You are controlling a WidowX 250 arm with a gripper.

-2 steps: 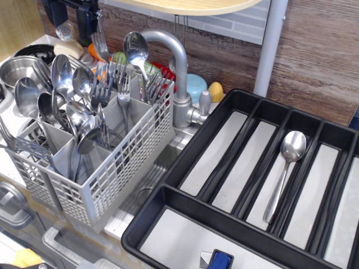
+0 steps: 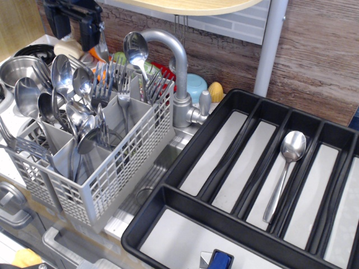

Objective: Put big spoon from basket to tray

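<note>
We locate the gripper (image 2: 76, 22) at the far left, above the far end of the grey cutlery basket (image 2: 112, 174). It is dark and cut off by the top edge of the frame; we cannot tell whether its jaws are spread or closed, nor whether they hold anything.

The basket stands at the left, tilted toward the near right, and is packed with steel cutlery standing handle-down. We see several large spoons (image 2: 60, 70) in the left compartments, their bowls pointing up. A cluster of forks (image 2: 112, 78) stands in the far compartments. One spoon with a wide oval bowl (image 2: 134, 47) rises above the others at the far side, just in front of the curved steel faucet (image 2: 174, 61).

The black tray (image 2: 224, 129) occupies the right half of the scene, beside the basket and apart from it. In one of its long compartments, right of centre, a single spoon (image 2: 286, 168) lies flat with its bowl toward the far end. A steel pot (image 2: 14, 70) sits at the far left behind the basket.
</note>
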